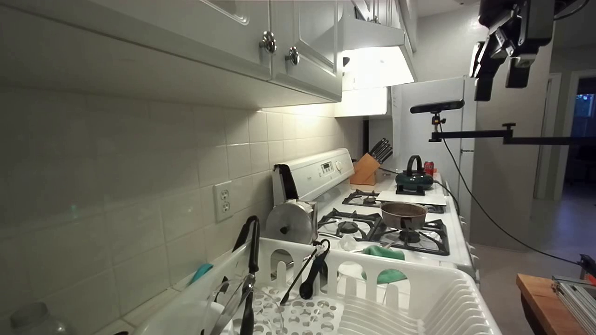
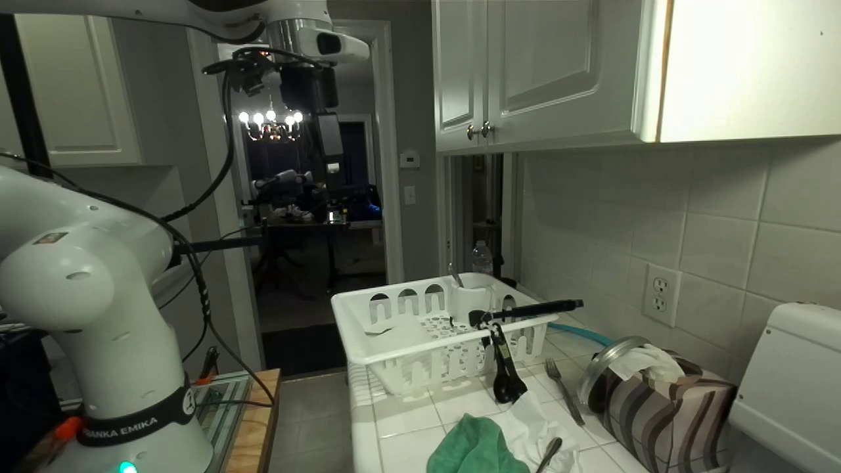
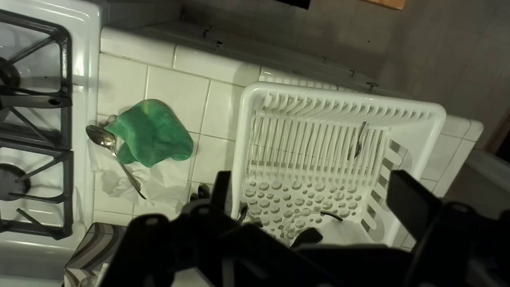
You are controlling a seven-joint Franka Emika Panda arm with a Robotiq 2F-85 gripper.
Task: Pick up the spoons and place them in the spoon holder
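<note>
Black spoons [image 1: 314, 274] hang over the stove-side rim of the white dish rack [image 2: 407, 355]; they also show in an exterior view [image 2: 506, 374]. In the wrist view their dark bowl ends [image 3: 202, 191] show beside a gripper finger. A metal spoon [image 3: 102, 137] lies on crumpled paper beside a green cloth. A slim dark utensil [image 3: 356, 149] lies in the rack's slots. A white cup-like holder [image 2: 470, 303] stands in the rack with a utensil handle sticking out. My gripper [image 3: 310, 177] is open and empty, high above the rack; it also shows in an exterior view [image 1: 501, 86].
A fork [image 2: 564, 391], the green cloth [image 2: 476, 447] and a striped tissue box [image 2: 670, 407] are on the counter. A long black handle [image 2: 539, 309] and a clear lid [image 1: 228, 302] stick up from the rack. Cabinets [image 2: 545, 72] overhang the counter. A pot [image 1: 403, 214] sits on the stove.
</note>
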